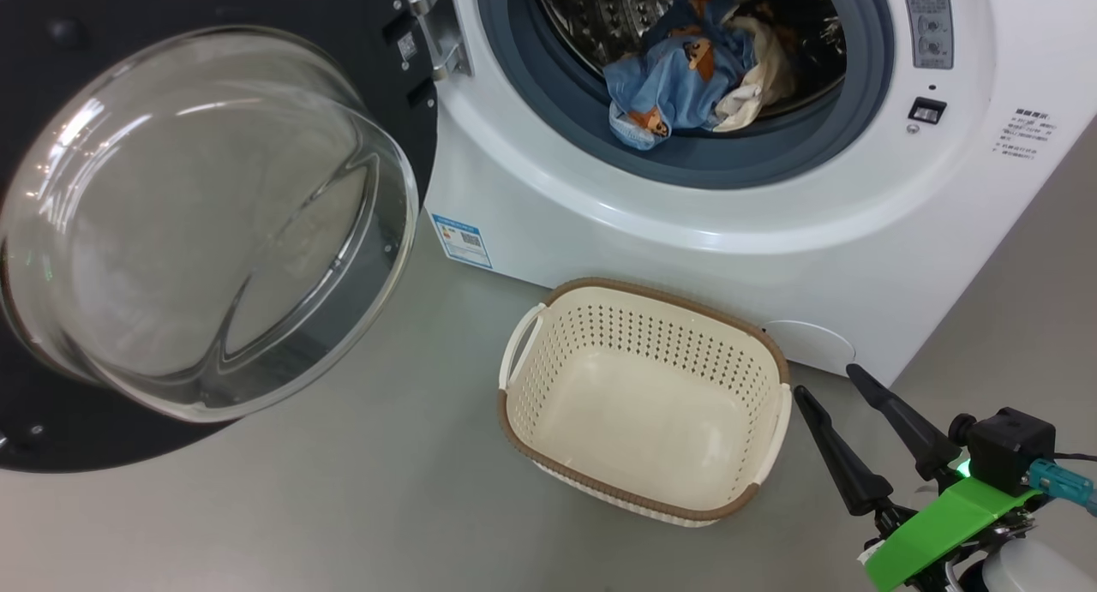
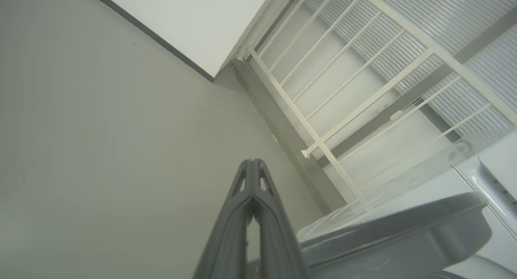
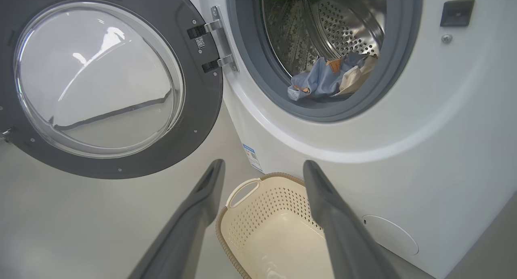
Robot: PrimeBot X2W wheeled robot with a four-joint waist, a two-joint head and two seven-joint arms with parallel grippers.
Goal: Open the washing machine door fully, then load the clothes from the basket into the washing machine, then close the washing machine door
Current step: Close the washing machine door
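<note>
The washing machine door [image 1: 214, 224] stands swung wide open to the left on its hinge, with its black rim facing out and its bulging clear glass catching reflections. Beside it, the white washing machine [image 1: 686, 232] shows its round opening, ringed by a grey-blue gasket [image 1: 531, 86]. The clothes [image 1: 686, 78], light blue fabric with orange-brown figures and some white cloth, lie bunched at the front of the steel drum [image 1: 600, 9], with their lower edge resting on the gasket. A small blue label [image 1: 463, 241] is stuck low on the machine's front. The basket [image 1: 660, 294] sits on the grey floor [image 1: 386, 506] just in front of the machine, below the opening, with its pale bottom bare. The right tool [image 1: 827, 380] hovers just right of the basket, its two dark fingers spread apart and holding nothing. In the left wrist view, the left tool [image 2: 252, 162] has its fingers pressed together with nothing between them, pointing over the floor toward a white railing [image 2: 323, 89].
</note>
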